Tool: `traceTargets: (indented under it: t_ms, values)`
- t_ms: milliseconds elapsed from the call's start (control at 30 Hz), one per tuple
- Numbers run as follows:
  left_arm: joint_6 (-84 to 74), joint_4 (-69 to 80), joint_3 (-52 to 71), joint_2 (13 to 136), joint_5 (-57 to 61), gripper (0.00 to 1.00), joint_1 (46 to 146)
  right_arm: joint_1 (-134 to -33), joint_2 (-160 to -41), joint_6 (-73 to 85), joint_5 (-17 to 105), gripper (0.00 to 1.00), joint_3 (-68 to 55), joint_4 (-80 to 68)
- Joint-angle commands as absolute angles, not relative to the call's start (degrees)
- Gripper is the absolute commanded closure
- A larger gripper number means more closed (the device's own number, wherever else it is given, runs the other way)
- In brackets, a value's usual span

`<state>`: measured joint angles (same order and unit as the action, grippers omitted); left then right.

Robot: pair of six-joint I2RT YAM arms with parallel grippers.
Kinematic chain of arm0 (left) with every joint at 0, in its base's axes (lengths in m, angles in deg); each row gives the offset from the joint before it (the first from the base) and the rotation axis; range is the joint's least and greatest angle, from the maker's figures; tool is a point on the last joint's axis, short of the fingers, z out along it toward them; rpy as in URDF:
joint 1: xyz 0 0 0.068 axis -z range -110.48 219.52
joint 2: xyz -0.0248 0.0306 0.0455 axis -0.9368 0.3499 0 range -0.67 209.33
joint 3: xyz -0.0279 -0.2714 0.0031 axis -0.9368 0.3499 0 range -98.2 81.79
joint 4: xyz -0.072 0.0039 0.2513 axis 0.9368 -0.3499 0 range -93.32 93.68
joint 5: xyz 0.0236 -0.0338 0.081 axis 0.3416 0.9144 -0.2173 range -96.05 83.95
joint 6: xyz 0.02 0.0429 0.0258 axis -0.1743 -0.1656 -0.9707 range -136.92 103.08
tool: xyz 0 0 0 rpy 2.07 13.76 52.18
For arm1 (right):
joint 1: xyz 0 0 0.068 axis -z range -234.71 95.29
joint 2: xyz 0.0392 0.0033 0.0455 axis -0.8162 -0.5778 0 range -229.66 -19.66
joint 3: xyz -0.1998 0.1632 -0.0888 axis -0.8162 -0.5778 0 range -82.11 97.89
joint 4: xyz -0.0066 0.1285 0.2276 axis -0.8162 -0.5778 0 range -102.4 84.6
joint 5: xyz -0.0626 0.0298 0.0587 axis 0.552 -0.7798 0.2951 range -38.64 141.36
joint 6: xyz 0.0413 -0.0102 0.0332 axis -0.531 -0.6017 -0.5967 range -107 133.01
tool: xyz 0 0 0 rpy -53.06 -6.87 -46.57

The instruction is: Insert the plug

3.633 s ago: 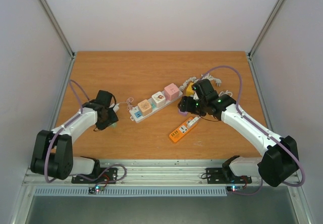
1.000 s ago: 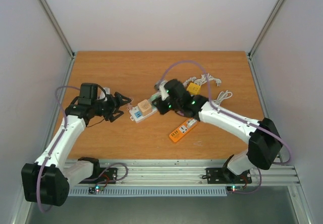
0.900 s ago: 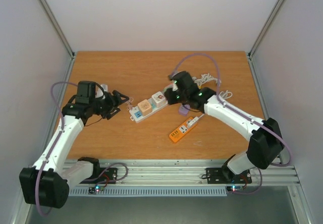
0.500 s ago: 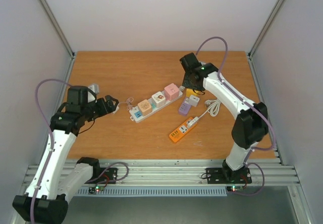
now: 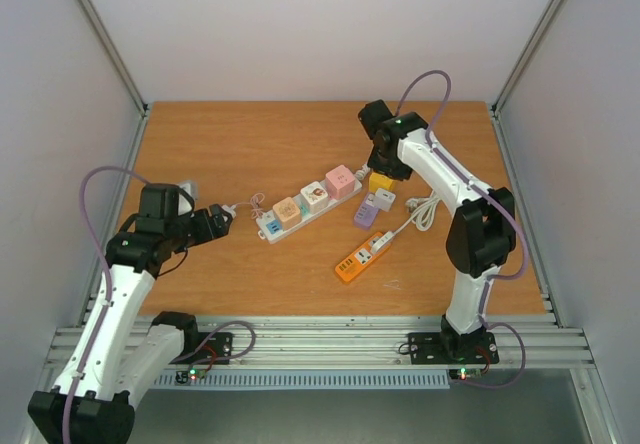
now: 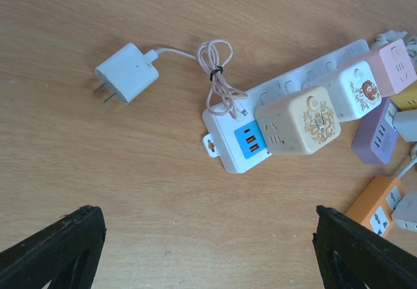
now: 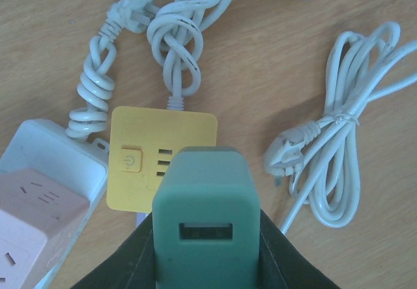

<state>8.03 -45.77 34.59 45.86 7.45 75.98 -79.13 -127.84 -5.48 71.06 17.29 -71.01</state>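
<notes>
My right gripper (image 7: 206,243) is shut on a green USB charger plug (image 7: 206,204), its USB port facing the camera. It hangs over a yellow socket cube (image 7: 163,152). From the top, the right gripper (image 5: 384,161) is at the back right, just above that yellow cube (image 5: 380,180). A white power strip (image 5: 270,227) lies mid-table, carrying beige, white and pink cubes. My left gripper (image 5: 216,220) stands open and empty to the left of the strip. A white charger plug (image 6: 127,73) with a coiled cable lies loose beyond it; the left fingers (image 6: 58,250) are apart from it.
An orange power strip (image 5: 362,257) lies near the middle front. A purple cube (image 5: 365,211) and a grey cube (image 5: 384,200) sit between the strips. Bundled white cords (image 7: 345,152) lie right of the yellow cube. Frame posts stand at the table's back corners.
The right arm swung from over the white strip back and right to the yellow cube, still gripping the green plug. The left arm rose higher above the table.
</notes>
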Motion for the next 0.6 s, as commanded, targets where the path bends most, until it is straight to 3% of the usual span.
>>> traceTargets:
  t_ms: [0, 567]
  values:
    - [6.92, -43.6, 35.39, 45.4, 7.47, 0.12, 75.76, -78.96, -128.76, -9.1, 70.77, 0.96, 19.41, -71.68]
    - [7.07, -44.23, 35.39, 45.39, 5.6, 0.12, 75.76, -78.96, -134.17, -11.99, 69.08, 0.95, 22.95, -72.55]
